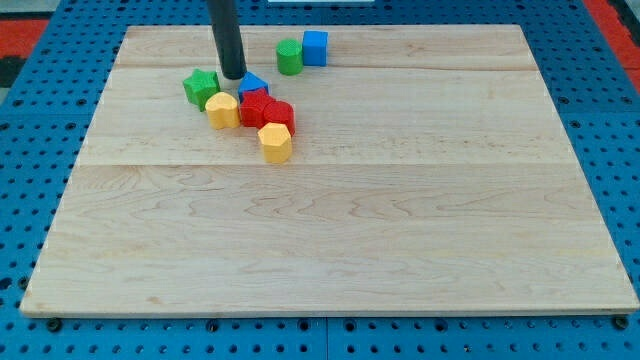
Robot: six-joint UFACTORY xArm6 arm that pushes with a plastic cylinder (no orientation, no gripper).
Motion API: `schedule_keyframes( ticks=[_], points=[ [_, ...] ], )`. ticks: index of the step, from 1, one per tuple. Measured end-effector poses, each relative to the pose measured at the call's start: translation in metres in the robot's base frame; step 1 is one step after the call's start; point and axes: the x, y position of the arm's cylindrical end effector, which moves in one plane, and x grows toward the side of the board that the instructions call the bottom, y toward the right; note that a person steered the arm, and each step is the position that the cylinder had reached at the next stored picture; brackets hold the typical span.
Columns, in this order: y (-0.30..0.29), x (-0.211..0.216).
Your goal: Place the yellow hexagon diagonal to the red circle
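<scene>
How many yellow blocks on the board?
2. One yellow block sits just right of the green block, below my tip. The yellow hexagon lies below the red blocks, at the cluster's bottom. None seem hidden, though the rod covers a little.

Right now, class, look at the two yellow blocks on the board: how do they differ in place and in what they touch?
The upper yellow block lies further to the view's left, beside the green block; the lower yellow block lies nearer the view's bottom. The upper one sits left of the red blocks; the lower one sits just below them. My tip is nearer the upper one. Both are yellow and similar in size.
</scene>
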Motion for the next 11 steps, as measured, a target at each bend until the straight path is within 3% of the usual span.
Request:
schedule_keyframes(
  ticks=[1, 3, 4, 6, 7, 8, 10, 11],
  points=[
    [0.066, 0.005],
    [0.143, 0.067],
    [0.137, 0.105],
    [0.054, 0.102],
    [0.108, 0.13],
    [0.104, 0.147],
    [-0.03, 0.16],
    [-0.013, 0.172]
  ],
)
